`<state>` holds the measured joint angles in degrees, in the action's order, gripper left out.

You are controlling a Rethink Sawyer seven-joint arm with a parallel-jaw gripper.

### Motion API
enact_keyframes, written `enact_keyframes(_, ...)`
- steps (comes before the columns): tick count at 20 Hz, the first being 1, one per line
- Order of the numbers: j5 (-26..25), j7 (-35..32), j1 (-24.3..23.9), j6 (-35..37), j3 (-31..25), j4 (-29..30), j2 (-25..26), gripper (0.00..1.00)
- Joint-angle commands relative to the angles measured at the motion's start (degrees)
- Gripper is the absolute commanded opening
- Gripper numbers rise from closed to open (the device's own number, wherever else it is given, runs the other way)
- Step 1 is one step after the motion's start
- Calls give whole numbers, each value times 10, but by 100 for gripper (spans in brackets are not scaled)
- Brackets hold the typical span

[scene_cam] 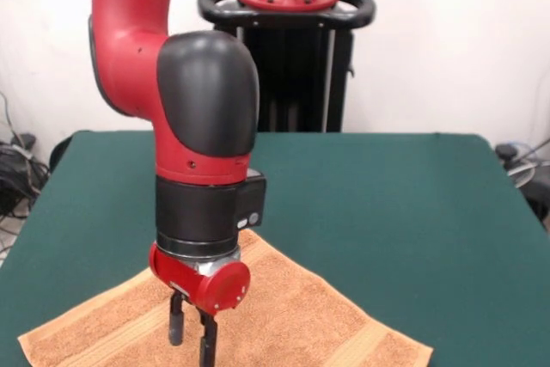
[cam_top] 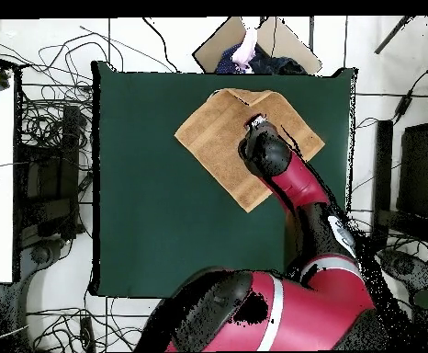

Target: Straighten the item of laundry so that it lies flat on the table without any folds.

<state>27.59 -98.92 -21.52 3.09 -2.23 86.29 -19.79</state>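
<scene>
Nearest the front camera: towel [scene_cam: 284,315], spread as a diamond at the near edge of the green table [scene_cam: 412,212], corners pointing left and right. Directly above its middle: gripper [scene_cam: 192,333], fingers [scene_cam: 176,324] narrow, slightly parted, holding nothing, tips just over or touching the terry; contact hard to judge. From overhead, a folded-over flap near the table's edge. Likely risks: pinching two layers and dragging the whole cloth rather than opening the fold; bunching; pulling a corner off the near edge.
</scene>
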Motion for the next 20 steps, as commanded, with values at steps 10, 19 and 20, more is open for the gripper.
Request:
enact_keyframes(10, -3, -92, 22, 102, 5, 37, 53, 100)
enact_keyframes(19, -8, -94, 33, 123, 27, 42, 72, 100)
enact_keyframes(20, -8, -95, 33, 122, 27, 48, 73, 100)
